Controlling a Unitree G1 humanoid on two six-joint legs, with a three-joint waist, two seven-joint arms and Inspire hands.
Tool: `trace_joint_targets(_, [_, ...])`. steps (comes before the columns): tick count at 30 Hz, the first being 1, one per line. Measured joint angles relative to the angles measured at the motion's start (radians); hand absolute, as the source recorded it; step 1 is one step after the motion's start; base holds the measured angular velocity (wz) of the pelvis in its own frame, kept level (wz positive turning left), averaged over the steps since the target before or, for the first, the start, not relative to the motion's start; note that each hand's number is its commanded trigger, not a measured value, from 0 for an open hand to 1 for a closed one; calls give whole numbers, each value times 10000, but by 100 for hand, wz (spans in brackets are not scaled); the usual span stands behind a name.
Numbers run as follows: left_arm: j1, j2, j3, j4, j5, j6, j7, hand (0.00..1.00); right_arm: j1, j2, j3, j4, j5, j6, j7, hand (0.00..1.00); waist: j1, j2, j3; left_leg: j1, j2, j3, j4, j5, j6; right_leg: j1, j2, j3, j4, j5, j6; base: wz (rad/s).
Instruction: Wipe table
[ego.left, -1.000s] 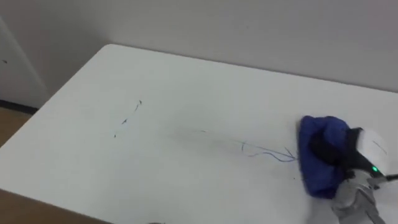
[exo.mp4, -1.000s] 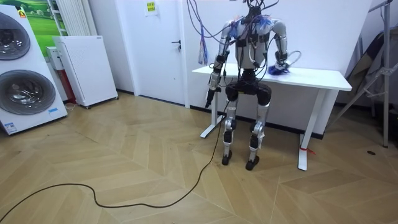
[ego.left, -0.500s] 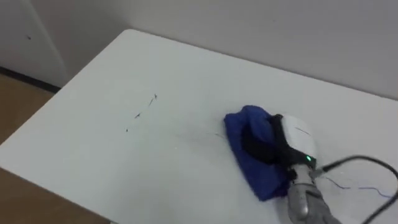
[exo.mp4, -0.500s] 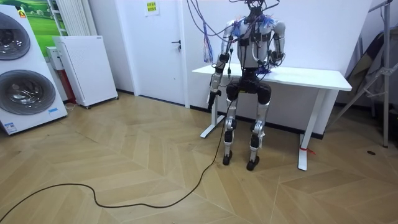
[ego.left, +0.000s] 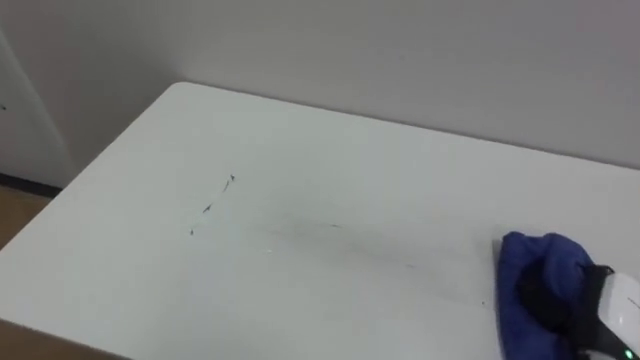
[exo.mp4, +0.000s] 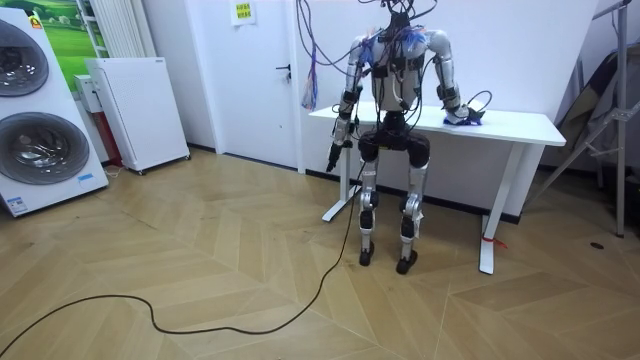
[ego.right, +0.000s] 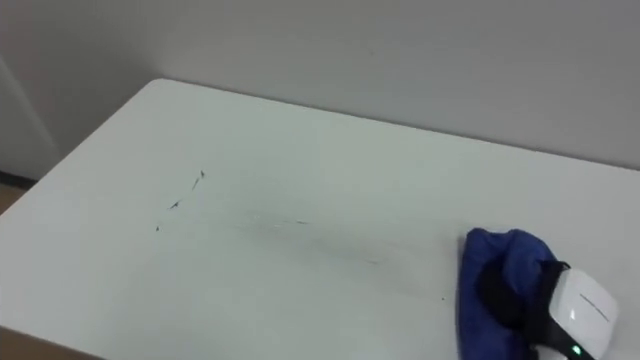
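1. Grasps the cloth (ego.right: 505, 250) with the right hand (ego.right: 578, 312): dark fingers dug into the bunched blue fabric, white back of the hand uppermost.
2. Holds that cloth down on the table (ego.right: 330, 140), at its right side near the front edge.
3. Hangs the left hand (exo.mp4: 331, 160) at the robot's side, off the table and idle.
4. Stands close against the table's front edge, facing the wall behind it.
5. Just left of the cloth: shows nothing but a faint streak (ego.right: 300, 223) running across the middle. Reads as a patch largely clean, though not spotless.
6. Further left: shows a few short dark marks (ego.right: 188, 192) in a slanting row, crisp and unsmeared, well apart from the cloth.
7. Judged as partway done. Middle and right look close to finished.
8. Left to do, by this reading: carry the cloth across to the dark marks on the left and rub them out, then pass once more over the faint streak.
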Motion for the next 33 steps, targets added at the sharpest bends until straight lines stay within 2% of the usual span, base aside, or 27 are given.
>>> trace_joint_targets(1, [-115, -5, -168, 115, -81, 34, -18, 0, -344, 81, 426, -255, -13, 427, 456, 100, 65, 11, 5, -51, 0, -216, 6, -16, -16, -108, 67, -40, 16, 72, -80, -43])
trace_joint_targets(3, [-254, -59, -321, 223, -128, 91, -47, 0, -761, 244, 1055, -772, -71, 794, 1155, 100, 165, 36, 48, -176, 1, -404, 72, -31, -61, -246, 137, -67, 52, 120, -146, -23])
trace_joint_targets(4, [-374, -99, -450, 207, -125, 120, -95, 0, -918, 272, 1560, -1272, -250, 1050, 1602, 100, 415, 120, 130, -180, 1, -515, 85, -25, -73, -308, 177, -94, 131, 119, -151, -5])
trace_joint_targets(5, [-386, -103, -536, 88, -123, 183, -118, 0, -1155, 297, 2025, -1576, -437, 1109, 1949, 100, 526, 147, 215, -208, 2, -592, 90, -13, -96, -328, 206, -97, 128, 99, -184, 0])
trace_joint_targets(6, [-382, -103, -547, 49, -130, 207, -120, 0, -1289, 358, 2272, -1666, -558, 1116, 2121, 100, 545, 133, 260, -248, 1, -639, 92, 5, -124, -357, 210, -123, 139, 78, -218, 17])
trace_joint_targets(7, [-373, -114, -570, 16, -215, 245, -125, 0, -1558, 502, 2510, -1737, -781, 1041, 2433, 100, 627, 166, 303, -352, -12, -691, 98, 34, -163, -464, 201, -181, 173, 35, -284, 19])
trace_joint_targets(9, [-70, -152, -580, -344, -367, 316, -146, 0, -1844, 513, 2631, -1727, -1088, 830, 2660, 100, 708, 143, 304, -492, -18, -767, 88, 92, -126, -575, 191, -215, 185, -14, -295, 20])
trace_joint_targets(10, [232, -142, -569, -412, -556, 352, -172, 0, -1847, 495, 2624, -1635, -1083, 754, 2613, 100, 687, 139, 300, -489, -31, -788, 63, 126, -123, -523, 186, -292, 99, -36, -278, 26])
trace_joint_targets(12, [703, -128, -481, -436, -613, 443, -233, 0, -1522, 441, 2558, -1459, -1066, 286, 2391, 100, 423, 109, 282, -401, -86, -816, 55, 126, -122, -378, 137, -428, 76, -149, -232, 35])
trace_joint_targets(13, [894, -129, -391, -430, -608, 484, -273, 0, -1209, 383, 2434, -1258, -1041, -147, 2032, 100, 162, 103, 293, -230, -111, -819, 42, 129, -118, -237, 97, -568, 48, -196, -184, 63])
trace_joint_targets(14, [939, -119, -215, -420, -530, 471, -295, 0, -754, 268, 2105, -1069, -1017, -626, 1539, 100, -29, 8, 272, -149, -145, -672, 26, 137, -105, -31, 34, -538, -11, -244, -108, 72])
trace_joint_targets(15, [913, -111, -66, -418, -488, 436, -296, 0, -457, 167, 1869, -1024, -985, -864, 1269, 100, -103, 1, 249, -102, -145, -496, 7, 146, -89, 83, -7, -487, -59, -274, -59, 76])
trace_joint_targets(16, [931, -105, 346, -338, -344, 317, -272, 0, 104, 40, 1281, -851, -901, -1243, 724, 100, -219, -95, 232, 7, -141, -196, -108, 173, -42, 208, -93, -302, -66, -377, 49, 55])
trace_joint_targets(17, [900, -78, 760, -321, -60, 254, -229, 0, 706, -28, 627, -828, -892, -1427, 270, 100, -278, -127, 157, 101, -161, -135, -196, 178, -12, 280, -124, -196, -40, -383, 59, 39])
trace_joint_targets(20, [915, 188, 1281, -370, 69, 171, -8, 0, 1798, -396, -460, -519, -307, -1767, -597, 100, -482, -90, 75, 254, -171, 153, -238, 79, 136, 408, -191, -212, 168, -430, 137, -4])
trace_joint_targets(22, [926, 339, 1411, -376, -13, 159, 7, 0, 1932, -605, -767, 27, 256, -1806, -735, 100, -584, -104, 16, 389, -152, 344, -207, -21, 196, 377, -250, -263, 428, -471, 202, -28])
trace_joint_targets(24, [818, 344, 1542, -381, 7, 63, 8, 0, 1889, -797, -920, 439, 438, -1789, -677, 100, -498, -54, -9, 414, -61, 627, 27, -251, 258, 202, -376, -367, 896, -523, 231, -48])
trace_joint_targets(25, [775, 327, 1535, -373, -25, 10, 9, 0, 1768, -850, -918, 562, 558, -1631, -535, 100, -467, -12, -32, 415, -28, 742, 202, -372, 314, 57, -443, -493, 1234, -535, 238, -47])
trace_joint_targets(27, [611, 322, 1309, -311, -51, -23, 18, 0, 1340, -783, -826, 674, 616, -1136, -342, 100, -435, 83, -24, 407, 65, 1062, 459, -507, 388, -186, -536, -590, 1706, -529, 233, -48])
trace_joint_targets(28, [411, 332, 1006, -271, -171, -18, 31, 0, 852, -620, -746, 683, 683, -707, -268, 100, -289, 153, -15, 355, 98, 1211, 622, -587, 455, -402, -644, -581, 2040, -517, 227, -61])
trace_joint_targets(29, [99, 345, 579, -144, -273, -41, 123, 0, 462, -435, -634, 683, 743, -223, -251, 100, -26, 240, 4, 172, 170, 1397, 871, -676, 493, -736, -867, -574, 2607, -499, 173, -66])
trace_joint_targets(30, [-123, 343, 372, -11, -330, -50, 164, 0, 239, -394, -480, 665, 745, 44, -236, 100, 111, 288, 11, 33, 228, 1465, 1018, -725, 495, -993, -1038, -579, 2944, -532, 198, -69])
trace_joint_targets(32, [-1078, 411, -234, 660, -441, -81, 199, 0, -848, 177, 307, 400, 512, 947, 274, 100, 746, 345, 70, -535, 514, 1383, 1516, -791, 434, -1713, -1680, -496, 3717, -738, 320, -78])
trace_joint_targets(33, [-1316, 445, -346, 891, -470, -112, 205, 0, -1198, 398, 667, 293, 386, 1108, 500, 100, 923, 350, 87, -729, 593, 1246, 1661, -816, 387, -1835, -1804, -487, 3679, -737, 336, -90])
